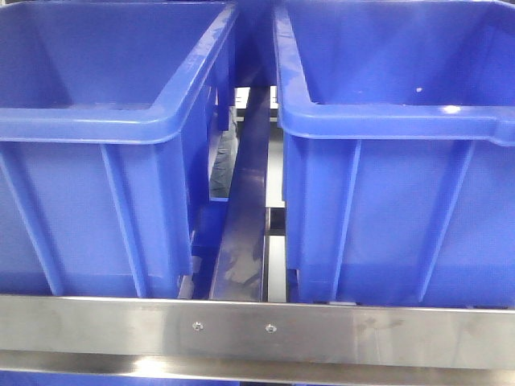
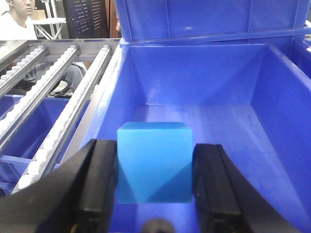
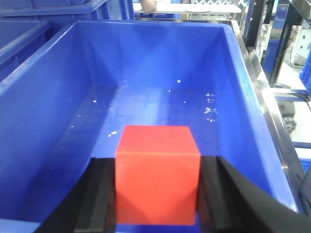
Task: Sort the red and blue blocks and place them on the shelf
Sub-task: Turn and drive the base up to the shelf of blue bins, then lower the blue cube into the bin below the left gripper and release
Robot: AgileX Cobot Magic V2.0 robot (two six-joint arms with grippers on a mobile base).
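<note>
In the left wrist view my left gripper (image 2: 155,158) is shut on the blue block (image 2: 153,162), a plain matte cube, and holds it over the inside of a large blue bin (image 2: 204,82). In the right wrist view my right gripper (image 3: 158,165) is shut on the red block (image 3: 158,177) and holds it over the inside of another large blue bin (image 3: 146,63). The shelf's brushed steel front rail (image 1: 121,326) with two small screws runs across the bottom of the front view. Neither gripper nor block shows in that view.
Two large blue bins, left (image 1: 96,129) and right (image 1: 402,129), stand side by side on the shelf behind the rail with a narrow gap between them. Roller tracks (image 2: 63,121) run left of the left bin. A person (image 2: 17,17) sits far back.
</note>
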